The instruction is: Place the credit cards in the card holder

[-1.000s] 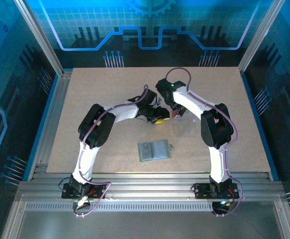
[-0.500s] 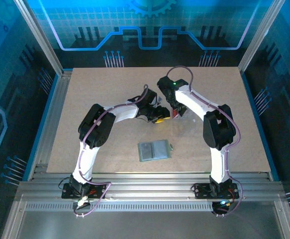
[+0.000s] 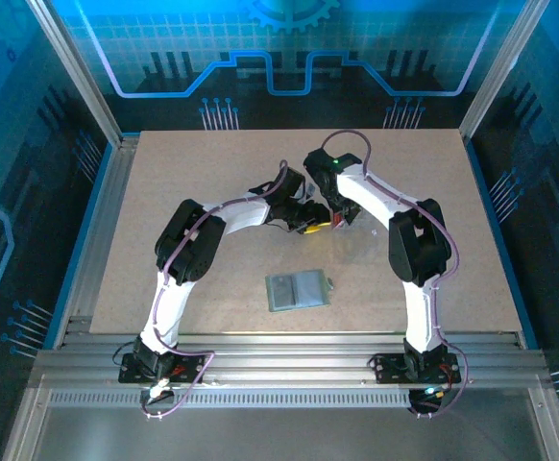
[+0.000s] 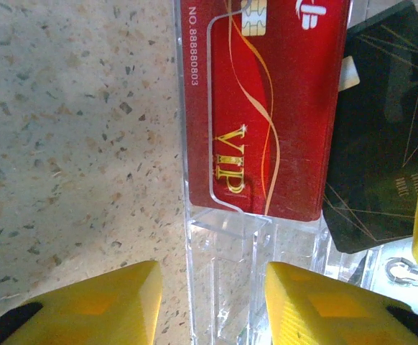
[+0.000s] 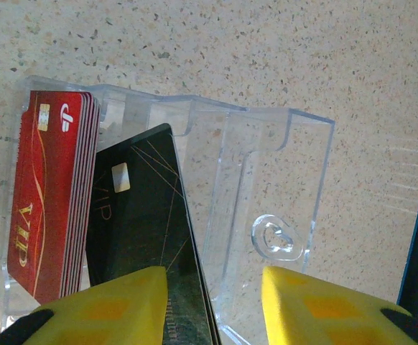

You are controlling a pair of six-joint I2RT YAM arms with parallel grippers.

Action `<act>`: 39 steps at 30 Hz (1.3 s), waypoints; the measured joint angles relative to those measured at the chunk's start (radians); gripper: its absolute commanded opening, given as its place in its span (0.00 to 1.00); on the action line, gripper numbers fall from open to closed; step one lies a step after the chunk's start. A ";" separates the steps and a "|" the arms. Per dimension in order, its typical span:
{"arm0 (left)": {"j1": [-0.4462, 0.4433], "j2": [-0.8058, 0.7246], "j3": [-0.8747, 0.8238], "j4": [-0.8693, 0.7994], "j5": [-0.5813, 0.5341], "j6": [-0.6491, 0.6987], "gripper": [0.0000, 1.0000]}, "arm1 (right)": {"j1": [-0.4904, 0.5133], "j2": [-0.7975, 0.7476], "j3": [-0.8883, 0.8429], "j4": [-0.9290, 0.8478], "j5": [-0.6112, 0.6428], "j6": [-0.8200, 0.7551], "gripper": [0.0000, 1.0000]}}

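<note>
Left gripper (image 4: 212,287) nudged rightward, fingers apart, right gripper's fingers also apart (black card (image 5: 141,215) cut off below)

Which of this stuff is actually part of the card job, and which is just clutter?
Part of the job:
- red cards, stacked in the clear case
- black card, leaning beside the red ones
- grey-green card holder, flat on the table nearer the arm bases

Lying about:
- the clear case itself, which only stores the cards
- small plastic ring moulded into the case
</note>
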 measured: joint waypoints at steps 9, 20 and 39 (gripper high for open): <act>0.000 0.032 0.019 0.000 0.000 -0.007 0.42 | 0.000 0.014 0.000 0.000 0.006 -0.007 0.32; 0.000 0.053 0.021 0.000 0.000 -0.008 0.42 | 0.000 0.014 0.005 -0.013 0.036 -0.007 0.27; 0.000 0.054 0.021 0.000 0.000 -0.026 0.41 | -0.008 0.014 0.024 -0.038 0.042 -0.027 0.29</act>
